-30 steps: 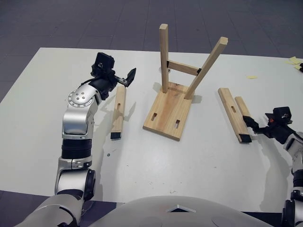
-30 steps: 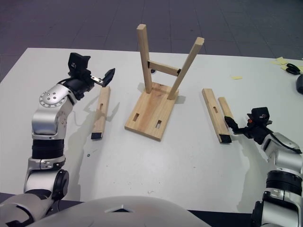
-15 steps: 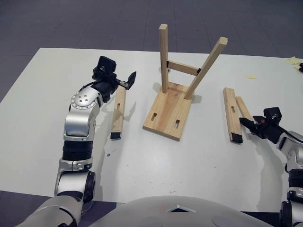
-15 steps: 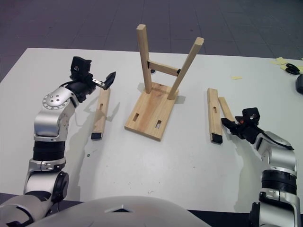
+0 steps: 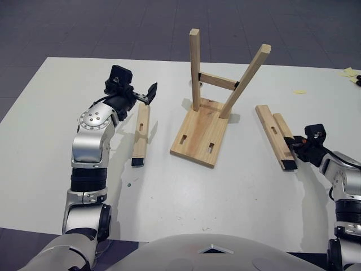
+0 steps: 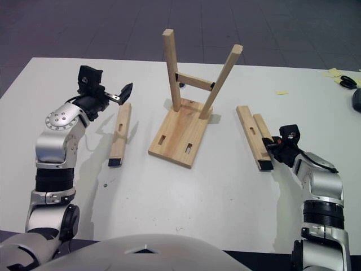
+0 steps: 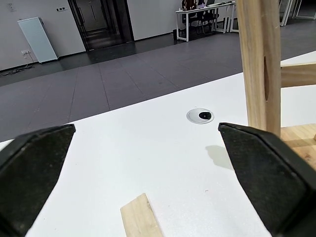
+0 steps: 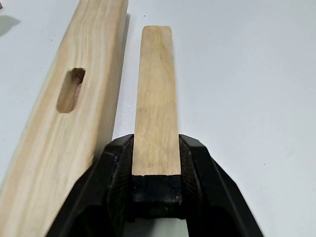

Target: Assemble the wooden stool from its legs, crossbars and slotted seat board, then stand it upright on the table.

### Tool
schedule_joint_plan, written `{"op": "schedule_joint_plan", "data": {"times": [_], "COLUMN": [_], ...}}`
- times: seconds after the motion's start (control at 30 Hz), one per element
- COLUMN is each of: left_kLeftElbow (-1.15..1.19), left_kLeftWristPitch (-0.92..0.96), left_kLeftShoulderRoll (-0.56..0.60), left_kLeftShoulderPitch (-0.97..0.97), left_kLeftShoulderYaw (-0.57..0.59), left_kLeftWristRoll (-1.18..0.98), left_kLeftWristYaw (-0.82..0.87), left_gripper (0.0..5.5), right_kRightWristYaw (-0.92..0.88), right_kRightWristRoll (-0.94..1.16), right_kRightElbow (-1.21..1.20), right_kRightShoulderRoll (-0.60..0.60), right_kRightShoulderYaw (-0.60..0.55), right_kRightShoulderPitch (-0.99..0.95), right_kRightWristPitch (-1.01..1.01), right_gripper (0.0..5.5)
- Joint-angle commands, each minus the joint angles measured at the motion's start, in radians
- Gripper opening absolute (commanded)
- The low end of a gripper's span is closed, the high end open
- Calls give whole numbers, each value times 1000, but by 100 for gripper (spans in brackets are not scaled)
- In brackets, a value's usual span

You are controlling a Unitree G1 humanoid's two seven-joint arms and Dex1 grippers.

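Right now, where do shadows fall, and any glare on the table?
Left eye view: no glare on the table; the loose leg throws a soft shadow to its right. Left wrist view: the upright leg casts a faint shadow. Right wrist view: a thin dark shadow lies between the crossbar and the slotted leg.

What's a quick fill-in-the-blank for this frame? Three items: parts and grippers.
1. The seat board holds ___ upright legs, joined by the fitted crossbar.
2. The right gripper is ___ on the loose crossbar.
3. The left gripper is ___, over the far end of the loose leg.
Missing words: two; shut; open.
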Motion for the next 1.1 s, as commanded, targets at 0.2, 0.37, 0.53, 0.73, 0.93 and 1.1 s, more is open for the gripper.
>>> {"op": "schedule_joint_plan", "data": {"times": [0.2, 0.37, 0.53, 0.73, 0.93, 1.1], "left_kLeftElbow": [-119, -171, -183, -221, -216, -218], "left_kLeftWristPitch": [247, 432, 498, 534, 509, 493], "left_kLeftShoulderRoll": [-127, -204, -187, -182, -183, -185], "left_kLeftShoulderPitch": [-147, -286, -327, -281, -250, -241], "left_kLeftShoulderYaw": [224, 401, 413, 296, 222, 206], "left_kLeftWristRoll": [-351, -787, -1019, -1120, -1132, -1171], "left_kLeftWristYaw": [99, 217, 302, 298, 294, 308], "left_gripper": [540, 540, 540, 540, 540, 479], "right_kRightWristYaw": [-295, -309, -243, -87, -1, 12], "right_kRightWristRoll": [-122, -181, -96, 107, 158, 150], "right_kRightElbow": [-224, -452, -579, -697, -720, -732], "right_kRightShoulderRoll": [119, 164, 205, 219, 203, 210], "right_kRightShoulderYaw": [-54, 53, 147, 268, 316, 330], "right_kRightShoulderPitch": [-210, -312, -371, -314, -229, -201], "right_kRightWristPitch": [-399, -552, -462, -256, -190, -178], "right_gripper": [131, 131, 131, 131, 131, 131]}}
